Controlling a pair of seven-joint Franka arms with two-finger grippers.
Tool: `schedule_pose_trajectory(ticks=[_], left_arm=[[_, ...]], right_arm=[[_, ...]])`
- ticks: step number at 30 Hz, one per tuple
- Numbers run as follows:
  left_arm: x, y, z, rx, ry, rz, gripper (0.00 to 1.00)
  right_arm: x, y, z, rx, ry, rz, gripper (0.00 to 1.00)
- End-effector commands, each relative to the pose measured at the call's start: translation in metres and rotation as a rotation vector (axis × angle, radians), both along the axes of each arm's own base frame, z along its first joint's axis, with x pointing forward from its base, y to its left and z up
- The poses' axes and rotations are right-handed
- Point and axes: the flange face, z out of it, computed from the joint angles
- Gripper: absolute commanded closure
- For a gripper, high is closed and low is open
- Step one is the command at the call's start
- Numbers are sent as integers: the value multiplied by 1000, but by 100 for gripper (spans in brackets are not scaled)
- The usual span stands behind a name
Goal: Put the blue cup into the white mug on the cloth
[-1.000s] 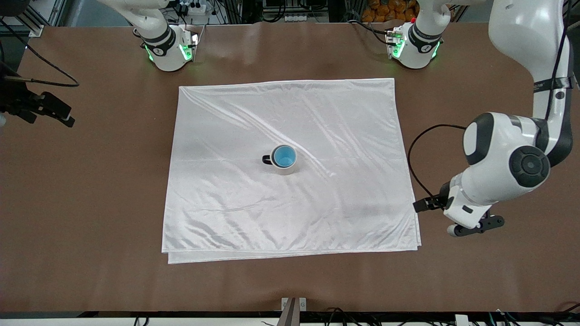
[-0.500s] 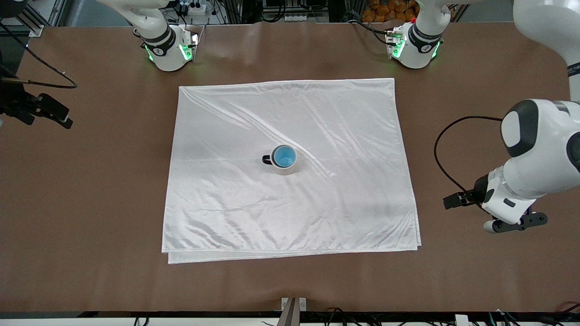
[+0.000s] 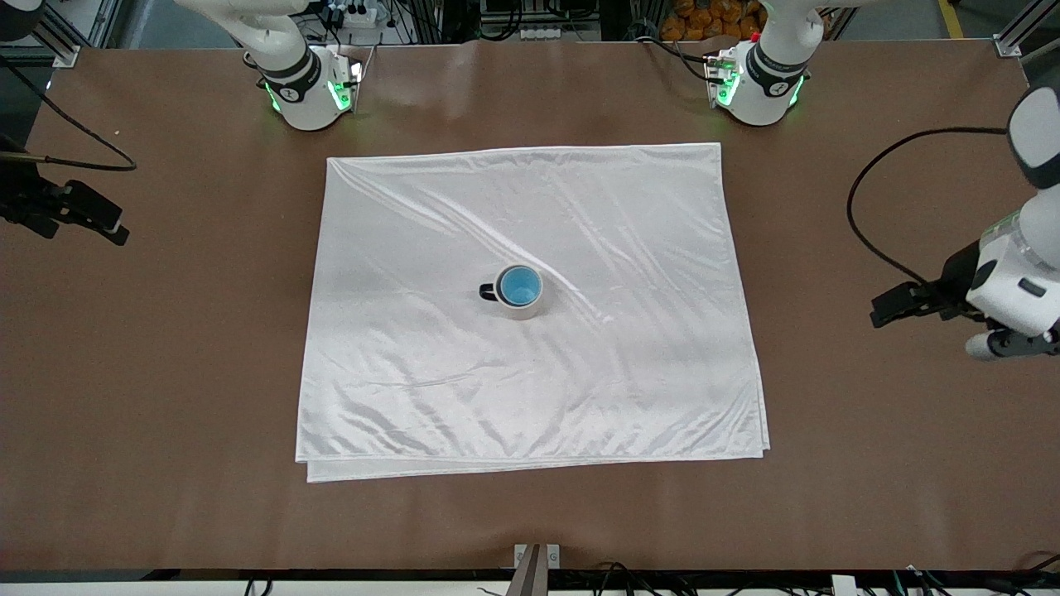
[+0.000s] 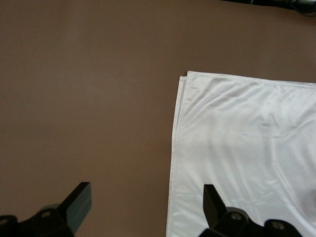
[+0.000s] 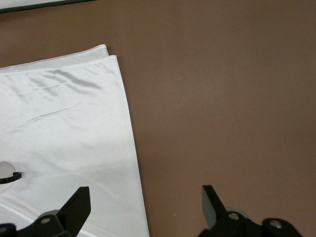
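The blue cup (image 3: 520, 285) sits inside the white mug (image 3: 523, 310), which stands upright near the middle of the cloth (image 3: 530, 389) with its black handle (image 3: 489, 291) toward the right arm's end. My left gripper (image 4: 145, 195) is open and empty, up over the bare table off the cloth's edge at the left arm's end, where the front view shows its hand (image 3: 1012, 285). At the other end of the table my right gripper (image 5: 145, 197) also hangs open and empty beside the cloth. The right wrist view catches the mug's rim (image 5: 5, 170) at its border.
The brown table (image 3: 166, 372) surrounds the cloth, whose layered corner (image 3: 310, 470) lies nearest the front camera. Both arm bases (image 3: 308, 87) (image 3: 758, 83) stand along the table's farthest edge. A black cable (image 3: 869, 215) loops off the left arm.
The left arm has drawn away from the cloth toward its own end of the table. The right gripper shifted slightly. Cup and mug have not moved.
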Motion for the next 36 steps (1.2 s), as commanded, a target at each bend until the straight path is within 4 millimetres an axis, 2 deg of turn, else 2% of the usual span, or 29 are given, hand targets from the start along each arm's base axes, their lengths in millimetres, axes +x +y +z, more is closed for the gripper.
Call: schedule_pose_trajectory(ticks=[1, 7, 10, 22, 30, 36], left_arm=[[-52, 9, 31, -8, -22, -34, 0], [-89, 18, 61, 0, -52, -58, 0], [-97, 27, 75, 2, -70, -61, 0], [-133, 25, 112, 14, -57, -141, 0], [-137, 22, 113, 84, -35, -243, 0], [-138, 25, 120, 77, -43, -244, 0]], right_arm=[[5, -2, 5, 4, 7, -15, 0], [5, -3, 5, 4, 7, -18, 0], [5, -4, 5, 2, 9, -21, 0], [5, -8, 5, 1, 9, -24, 0], [5, -5, 3, 1, 10, -18, 0], [6, -7, 4, 1, 6, -22, 0]])
